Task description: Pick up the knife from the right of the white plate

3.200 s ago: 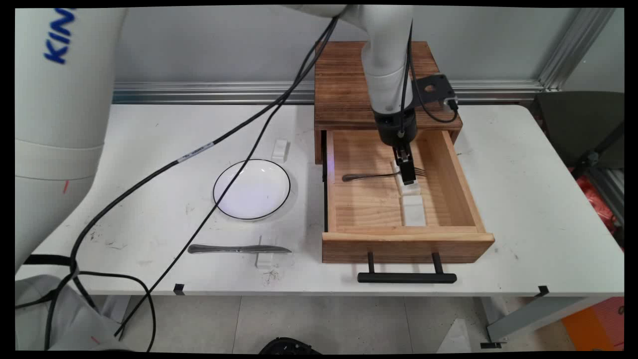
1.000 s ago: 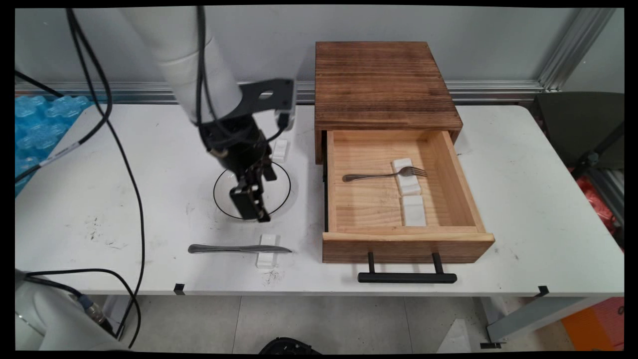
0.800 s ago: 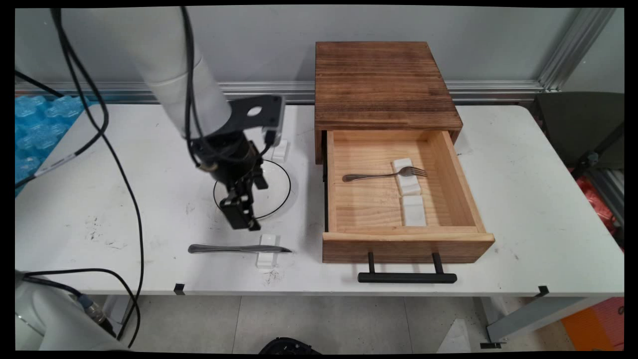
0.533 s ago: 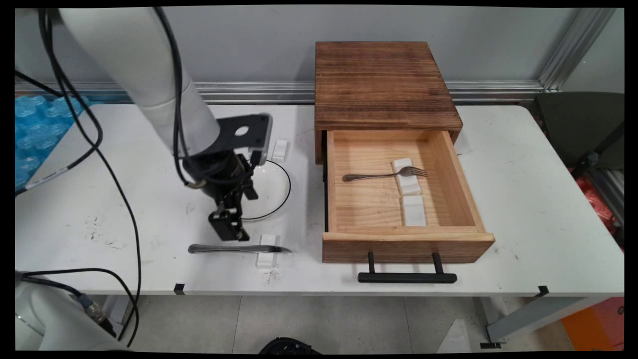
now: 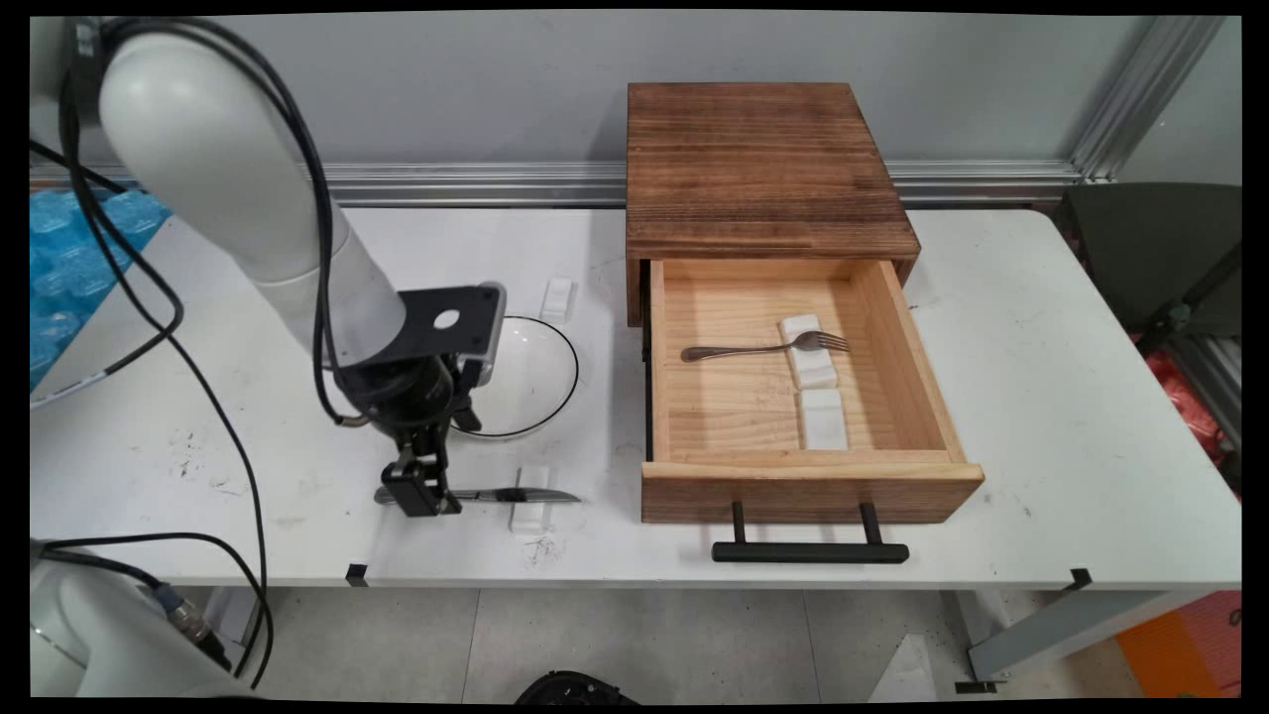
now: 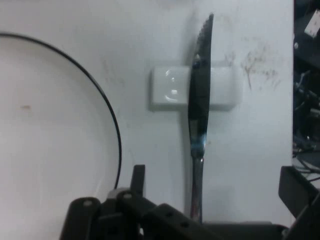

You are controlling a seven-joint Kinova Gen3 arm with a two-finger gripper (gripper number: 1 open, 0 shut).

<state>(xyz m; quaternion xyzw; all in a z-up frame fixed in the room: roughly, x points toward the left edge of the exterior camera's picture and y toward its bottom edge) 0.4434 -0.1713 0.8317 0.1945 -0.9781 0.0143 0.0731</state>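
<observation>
The gripper [image 5: 420,493] hangs low over the knife's [image 6: 199,131] handle with its fingers [image 6: 137,179] spread wide on either side, not touching it. The hand view shows the serrated blade lying across a white rest [image 6: 172,89] ahead, the plate [image 6: 116,129] just beside. Only the main view shows the open drawer [image 5: 811,476] well off — a fork [image 5: 763,347] inside.

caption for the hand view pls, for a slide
Open gripper straddling a table knife propped on a white rest, beside a black-rimmed plate.
</observation>
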